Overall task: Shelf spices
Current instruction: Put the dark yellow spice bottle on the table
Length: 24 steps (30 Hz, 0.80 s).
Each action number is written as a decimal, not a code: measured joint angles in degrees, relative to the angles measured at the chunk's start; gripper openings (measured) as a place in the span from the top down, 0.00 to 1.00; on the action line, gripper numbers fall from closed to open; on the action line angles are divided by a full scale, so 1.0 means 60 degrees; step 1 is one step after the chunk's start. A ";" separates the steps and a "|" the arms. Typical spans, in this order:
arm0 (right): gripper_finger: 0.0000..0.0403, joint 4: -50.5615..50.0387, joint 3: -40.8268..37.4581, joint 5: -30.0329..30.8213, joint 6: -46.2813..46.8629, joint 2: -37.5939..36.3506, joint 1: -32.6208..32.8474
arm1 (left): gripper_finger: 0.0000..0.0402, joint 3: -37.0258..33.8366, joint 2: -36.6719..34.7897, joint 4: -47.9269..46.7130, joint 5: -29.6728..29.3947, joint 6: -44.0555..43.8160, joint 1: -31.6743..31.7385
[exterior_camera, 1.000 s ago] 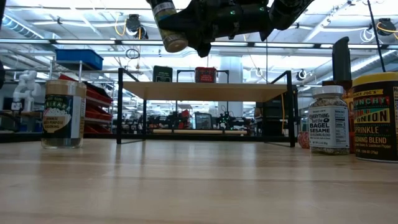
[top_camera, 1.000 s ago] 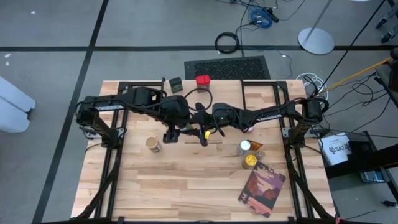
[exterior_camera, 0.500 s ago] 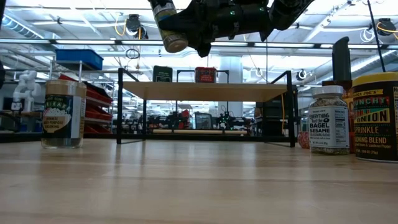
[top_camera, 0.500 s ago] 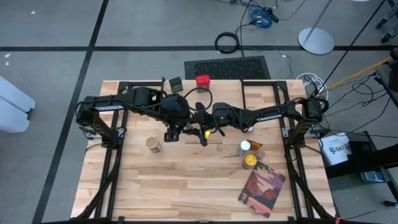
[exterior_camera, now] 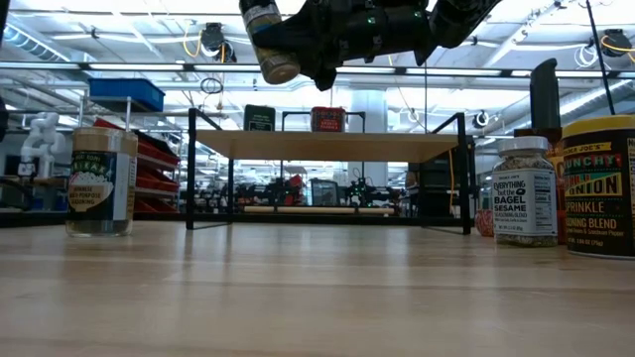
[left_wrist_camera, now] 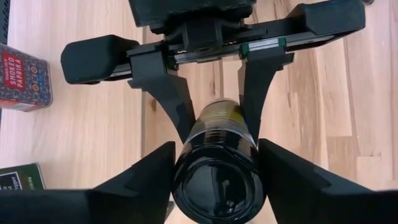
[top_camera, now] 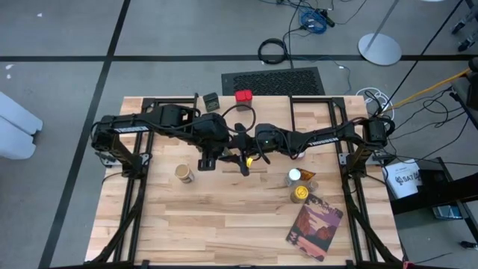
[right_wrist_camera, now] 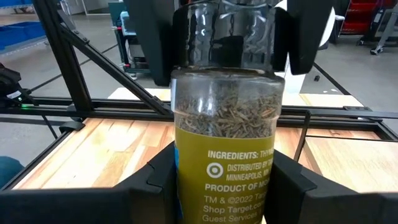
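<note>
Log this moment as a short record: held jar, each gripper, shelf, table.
held jar: herb jar, yellow label, in the air above the table
right gripper: shut on the herb jar
left gripper: at the same jar's dark end; grip unclear
shelf: green tin and red tin on top
table: tan-topped jar left; book right

Four cameras, one table.
Overhead looks straight down; the low one faces level across; both wrist cameras closely share the herb jar [right_wrist_camera: 224,124].
</note>
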 joint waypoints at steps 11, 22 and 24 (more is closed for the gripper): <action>0.63 0.0008 0.0000 0.0011 0.0021 0.0002 -0.0004 | 0.43 0.0000 -0.0003 -0.0008 -0.0038 -0.0030 0.0000; 0.63 0.0012 0.0000 0.0007 0.0046 -0.0001 -0.0001 | 0.37 0.0000 -0.0003 -0.0178 0.0119 -0.0250 -0.0004; 0.63 0.0012 0.0000 0.0007 0.0046 -0.0002 -0.0004 | 0.37 0.0000 -0.0004 -0.0179 0.0138 -0.0211 -0.0004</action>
